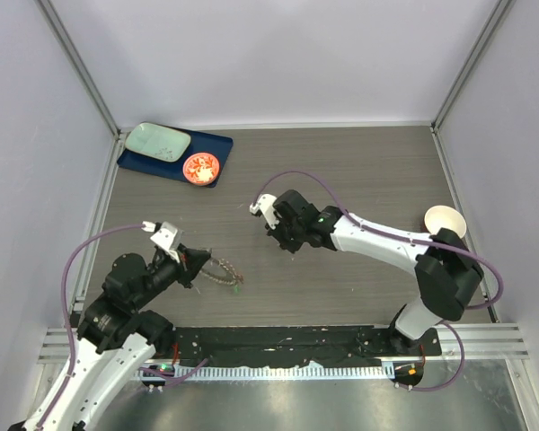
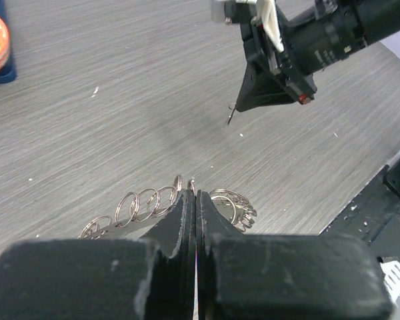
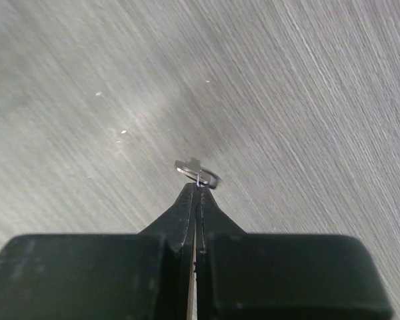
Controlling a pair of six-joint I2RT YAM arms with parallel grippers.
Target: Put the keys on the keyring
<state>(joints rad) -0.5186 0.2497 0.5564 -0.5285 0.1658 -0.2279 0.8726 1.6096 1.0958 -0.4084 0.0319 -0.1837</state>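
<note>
Here, keyring (image 2: 147,203), curved row of small silver loops

Left gripper (image 1: 200,266) at keyring (image 1: 226,274)

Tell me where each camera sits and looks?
Top camera: above and behind, looking down at the grey wood-grain table; left arm and right arm show.
Left wrist camera: looks along its shut left claw pinching the silver metal keyring loops.
Right wrist camera: looks down past its shut right claw pinching a tiny silver metal piece.
Shared: top and left wrist views both show the right claw.
</note>
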